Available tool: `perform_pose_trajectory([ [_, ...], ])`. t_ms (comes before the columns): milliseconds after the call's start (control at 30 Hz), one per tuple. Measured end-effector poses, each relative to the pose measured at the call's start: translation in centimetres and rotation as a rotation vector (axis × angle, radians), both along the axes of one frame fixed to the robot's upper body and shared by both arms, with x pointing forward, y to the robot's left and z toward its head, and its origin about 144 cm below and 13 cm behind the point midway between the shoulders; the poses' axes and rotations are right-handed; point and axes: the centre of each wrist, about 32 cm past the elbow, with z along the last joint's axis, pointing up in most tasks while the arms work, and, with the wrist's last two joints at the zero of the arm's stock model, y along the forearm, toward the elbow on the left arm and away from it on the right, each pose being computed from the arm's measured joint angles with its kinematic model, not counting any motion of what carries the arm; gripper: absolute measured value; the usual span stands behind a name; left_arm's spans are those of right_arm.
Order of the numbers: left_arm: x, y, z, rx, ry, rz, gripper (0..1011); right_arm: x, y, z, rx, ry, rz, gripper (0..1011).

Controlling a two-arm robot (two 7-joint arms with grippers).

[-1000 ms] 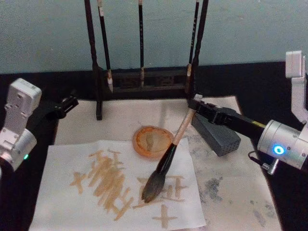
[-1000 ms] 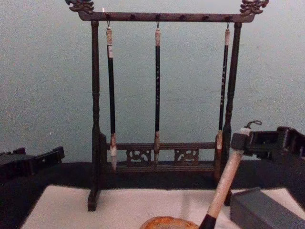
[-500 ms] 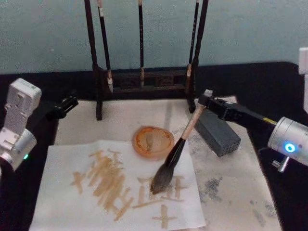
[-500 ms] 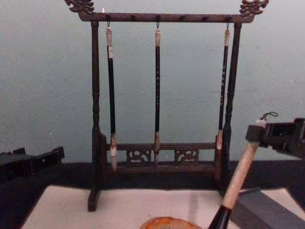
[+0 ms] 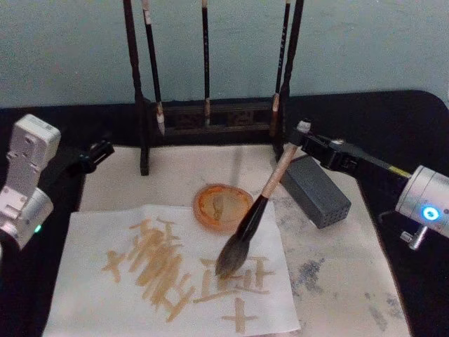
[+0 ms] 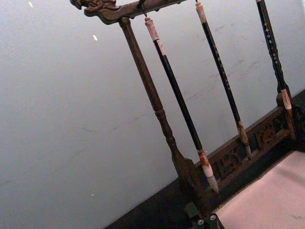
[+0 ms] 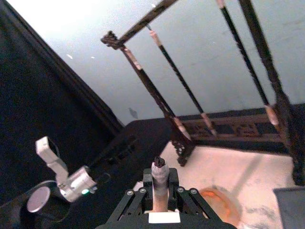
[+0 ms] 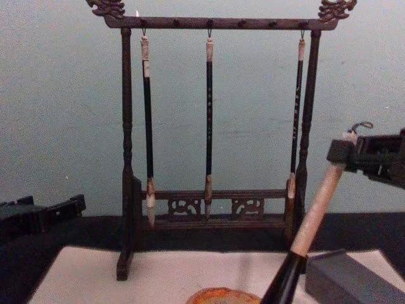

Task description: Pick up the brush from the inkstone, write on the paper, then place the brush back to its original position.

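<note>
- Right gripper (image 5: 303,133) (image 8: 345,152) (image 7: 161,185): jaws closed narrowly on the pale top end of the brush (image 5: 261,202) (image 8: 313,215), just under its cord loop. The arm comes in from the 3 o'clock side of the table.
- The brush is tilted. Its handle runs from the gripper at about 1 o'clock down toward 7 o'clock, pale upper part first, then the glossy black part, then the grey bristle head.
- The bristle head is low over the paper (image 5: 84,239), above the tan strokes at the sheet's 4 o'clock part. Whether the tip touches the sheet, I cannot tell.
- The paper lies at the 6 o'clock side of the table and carries several groups of tan strokes. It lies on a larger off-white mat (image 5: 351,281) with grey smudges.
- A round orange dish (image 5: 223,206) (image 8: 221,296) sits just beside the brush shaft, at the shaft's 9 o'clock, touching the paper's far edge.
- A dark grey block (image 5: 316,192) (image 8: 354,278) lies on the mat at the dish's 3 o'clock, below the gripper.
- The wooden brush rack (image 5: 210,116) (image 8: 212,22) stands at 12 o'clock. Three thin brushes (image 8: 209,114) hang from it.
- Left gripper (image 5: 98,151) (image 8: 63,208) is parked at 9 o'clock, off the mat's edge, well apart from the brush.
</note>
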Motion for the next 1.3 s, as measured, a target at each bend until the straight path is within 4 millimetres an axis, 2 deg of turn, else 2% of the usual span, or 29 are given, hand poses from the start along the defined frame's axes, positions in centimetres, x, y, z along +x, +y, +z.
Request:
perform_pose_trajectory([
  [400,0.0,0.0,0.0,0.0,0.0,0.0,1002,-0.1,2.5,0.7,0.053,-0.027,0.065,199],
  [700,0.0,0.0,0.0,0.0,0.0,0.0,1002,0.7,4.1,-0.2,0.066,-0.008,0.078,199],
  [1300,0.0,0.0,0.0,0.0,0.0,0.0,1002,1.9,4.7,-2.4,0.045,0.042,0.055,199],
])
